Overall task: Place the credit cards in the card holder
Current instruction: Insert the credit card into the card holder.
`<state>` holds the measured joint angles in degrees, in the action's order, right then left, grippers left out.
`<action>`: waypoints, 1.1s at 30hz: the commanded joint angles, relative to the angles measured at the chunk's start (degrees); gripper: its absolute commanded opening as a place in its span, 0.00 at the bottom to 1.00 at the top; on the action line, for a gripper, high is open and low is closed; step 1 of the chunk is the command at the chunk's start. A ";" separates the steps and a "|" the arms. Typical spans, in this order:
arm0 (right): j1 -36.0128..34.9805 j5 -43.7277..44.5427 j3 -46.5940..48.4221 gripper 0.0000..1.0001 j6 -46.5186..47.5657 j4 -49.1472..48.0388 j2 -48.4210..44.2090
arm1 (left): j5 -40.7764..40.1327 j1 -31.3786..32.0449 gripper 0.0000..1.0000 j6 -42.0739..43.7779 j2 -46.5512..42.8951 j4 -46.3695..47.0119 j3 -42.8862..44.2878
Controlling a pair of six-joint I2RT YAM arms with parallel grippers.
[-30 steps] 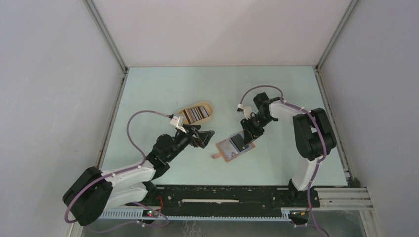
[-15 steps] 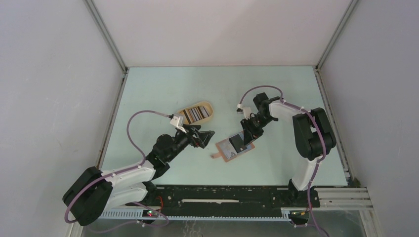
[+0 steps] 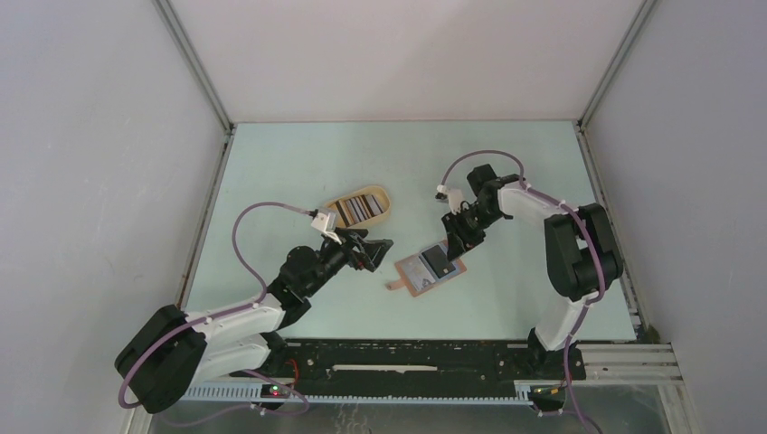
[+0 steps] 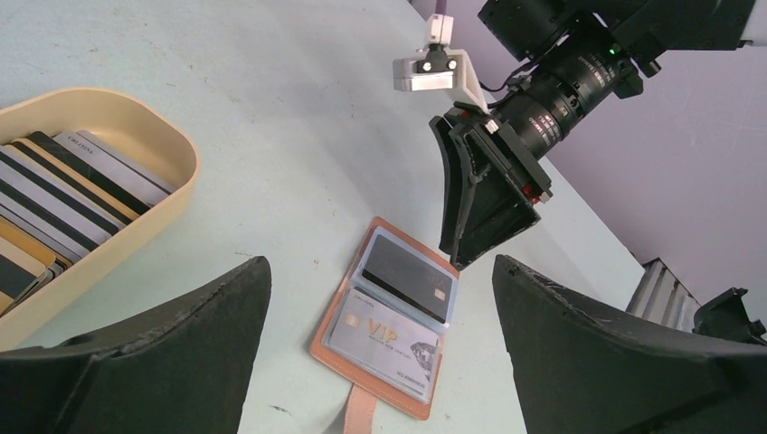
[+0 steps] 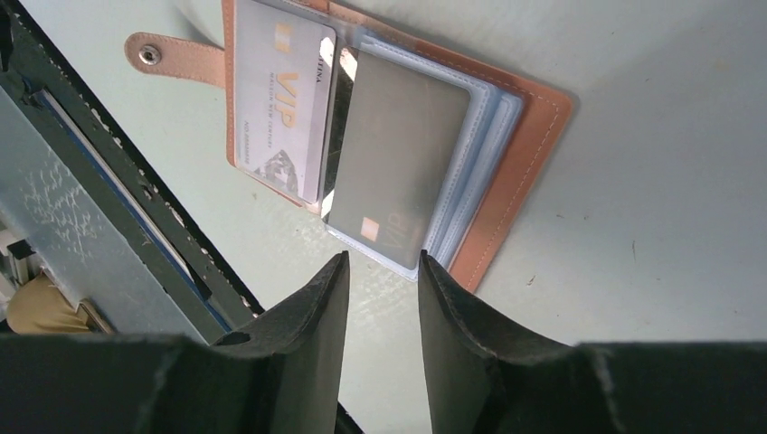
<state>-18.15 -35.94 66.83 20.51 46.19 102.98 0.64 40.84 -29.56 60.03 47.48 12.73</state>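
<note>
Card [image 5: 398, 163] seated in holder [image 5: 534, 136].
My right gripper [image 5: 382, 262] slightly parted, empty; left gripper [image 4: 380, 262] wide, empty. Next: grasp from tray [image 4: 181, 172].

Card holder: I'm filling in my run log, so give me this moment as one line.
card holder: open flat, VIP card and dark card sleeved | right gripper: open, empty, at holder's edge | left gripper: open, empty | tray: loose cards

Left pincer [image 3: 380, 246] wide, right pincer [image 3: 449, 240] narrow.
</note>
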 commanded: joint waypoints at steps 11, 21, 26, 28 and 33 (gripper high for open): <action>1.90 -6.46 1.67 0.44 1.37 0.65 -0.16 | 0.67 -0.28 0.96 -0.03 0.53 2.09 -0.50; 2.66 -7.26 1.92 0.44 1.32 0.81 1.37 | 0.76 -0.31 0.96 -0.06 0.76 2.09 -0.26; 3.10 -8.00 2.08 0.44 2.19 1.39 0.79 | 0.74 -0.28 0.96 -0.02 0.88 2.09 -0.19; 3.25 -8.32 2.11 0.44 2.48 1.56 0.48 | 0.67 -0.27 0.96 -0.14 0.79 2.09 -0.32; 3.54 -9.13 2.16 0.44 3.17 1.87 -0.29 | 0.59 -0.34 0.96 -0.09 0.87 2.09 -0.33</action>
<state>-15.16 -43.00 66.94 22.26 47.16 104.68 0.69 40.84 -29.56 60.77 47.46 12.73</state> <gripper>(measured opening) 0.444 0.963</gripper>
